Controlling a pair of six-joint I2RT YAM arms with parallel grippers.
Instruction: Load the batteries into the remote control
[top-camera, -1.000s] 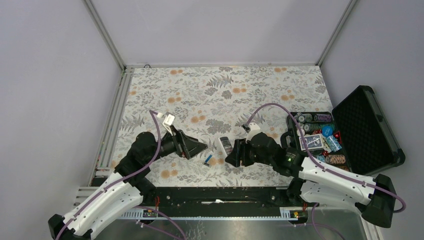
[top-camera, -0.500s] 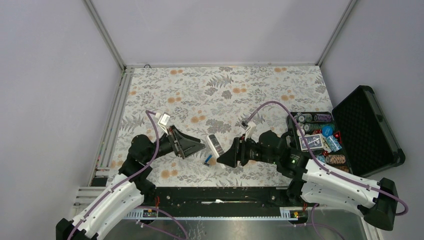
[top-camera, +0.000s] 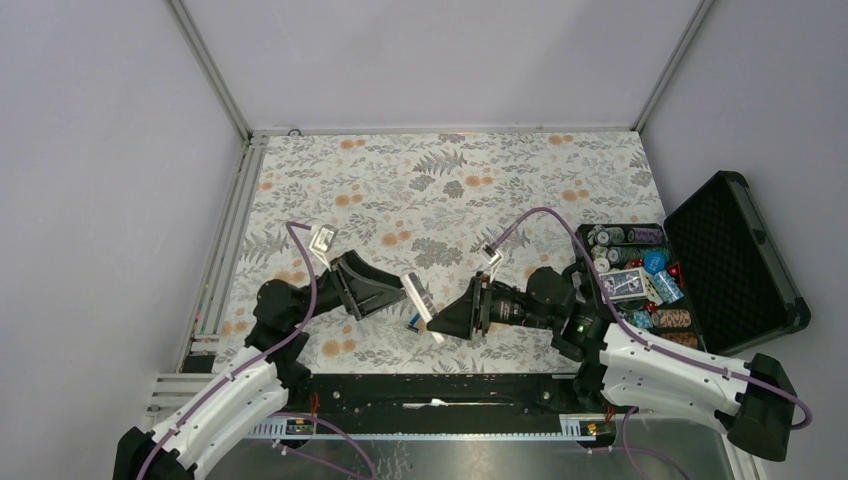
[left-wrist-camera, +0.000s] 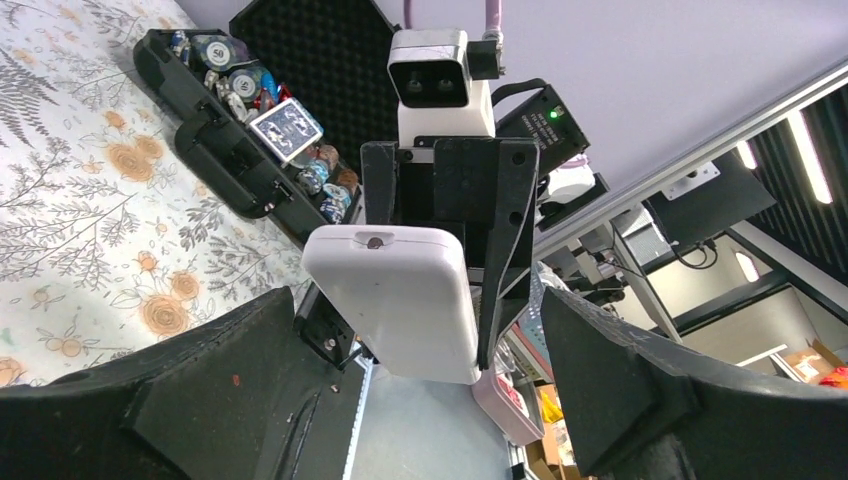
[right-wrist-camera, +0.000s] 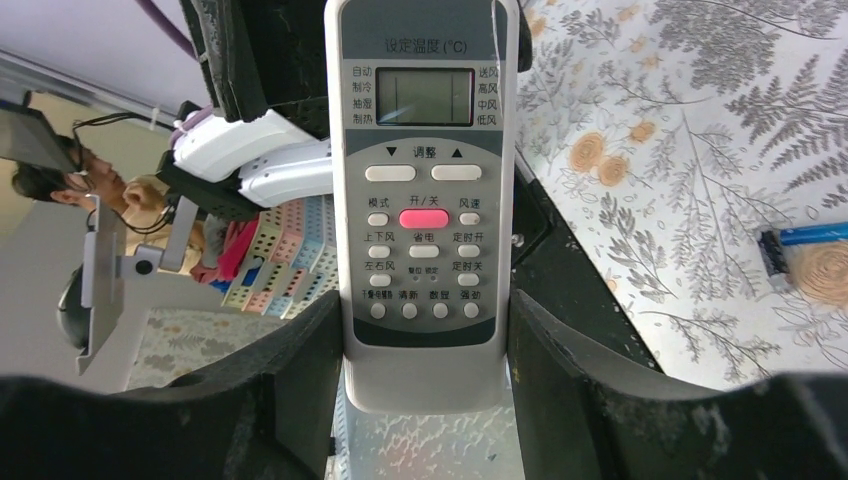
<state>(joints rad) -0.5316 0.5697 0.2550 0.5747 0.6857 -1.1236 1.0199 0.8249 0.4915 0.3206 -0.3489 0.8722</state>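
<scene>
The right tool (top-camera: 437, 322) is gripping the remote control (top-camera: 420, 300) by its lower end; its two fingers are pressing on the long side edges, set about half open around the body. The remote control is raised between the two arms, near the front edge of the tabletop (top-camera: 450, 180). Its long axis is running across the right tool's fingers; the end with the grey screen is pointing away from the right wrist and toward the left arm. The face with the buttons is looking at the right wrist camera; the plain white back is looking at the left wrist camera. In the top view the remote control is lying on a slant, from upper left to lower right.

The left tool (top-camera: 398, 292) is standing wide open and is holding nothing; its fingertips are just beside the screen end, and I cannot tell if they are touching it.

One blue battery (top-camera: 413, 321) is lying on the tabletop, under the remote control and between the two tools. An open black case (top-camera: 740, 250) is sitting at the right side, well apart.
</scene>
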